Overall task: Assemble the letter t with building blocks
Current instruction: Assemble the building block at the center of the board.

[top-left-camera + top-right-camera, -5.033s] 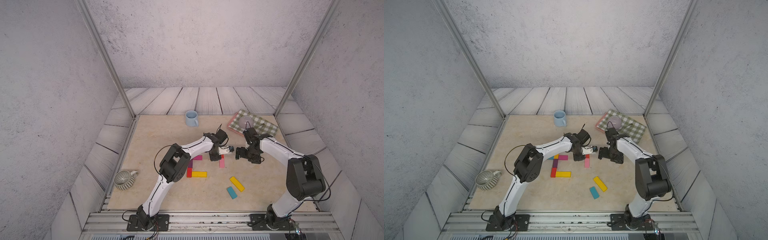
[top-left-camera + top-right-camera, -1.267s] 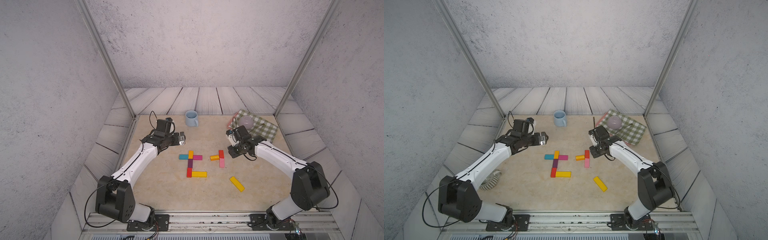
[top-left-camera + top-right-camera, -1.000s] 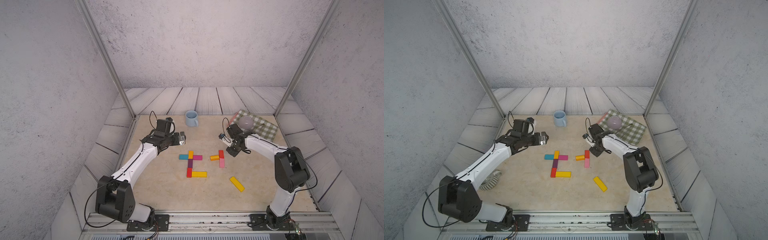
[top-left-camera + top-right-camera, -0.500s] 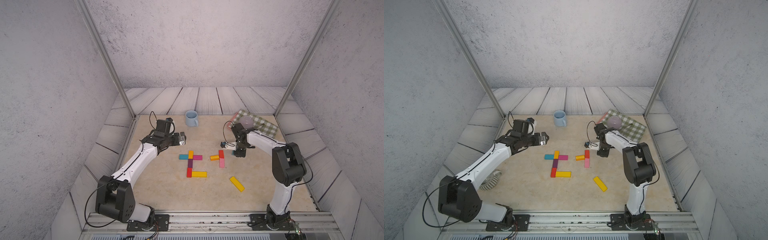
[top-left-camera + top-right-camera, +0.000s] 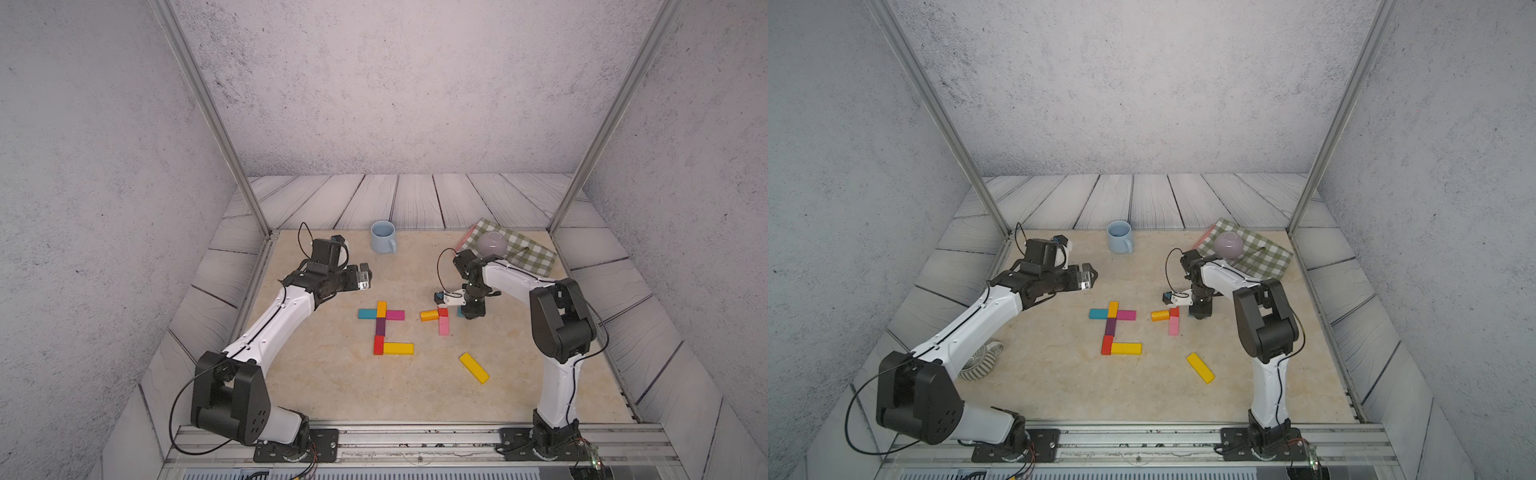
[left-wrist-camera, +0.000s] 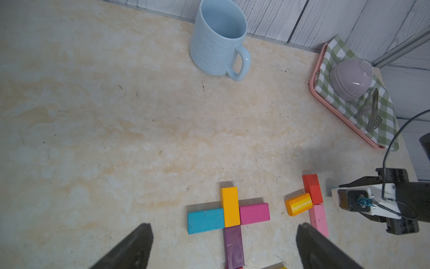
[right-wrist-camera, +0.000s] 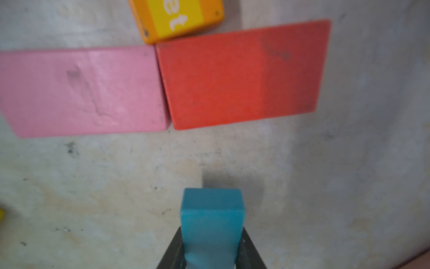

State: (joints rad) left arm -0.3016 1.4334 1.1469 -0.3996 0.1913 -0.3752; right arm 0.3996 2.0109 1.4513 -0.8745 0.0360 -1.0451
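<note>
Top views showed beige marbled bench (image 5: 324, 395), grey textured walls (image 5: 374, 83). Right gripper (image 7: 211, 230) clamped a teal block (image 7: 211, 209); red block (image 7: 244, 74) and pink block (image 7: 86, 90) lay just ahead. Left gripper (image 6: 223, 227) gaped wide, mug (image 6: 218, 39) beyond.

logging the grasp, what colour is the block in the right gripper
Teal; the block shows best in the right wrist view.

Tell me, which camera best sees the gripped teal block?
The right wrist view: the teal block sits close up in the right gripper. In a top view only a sliver shows; the left wrist view hides most of it.
</note>
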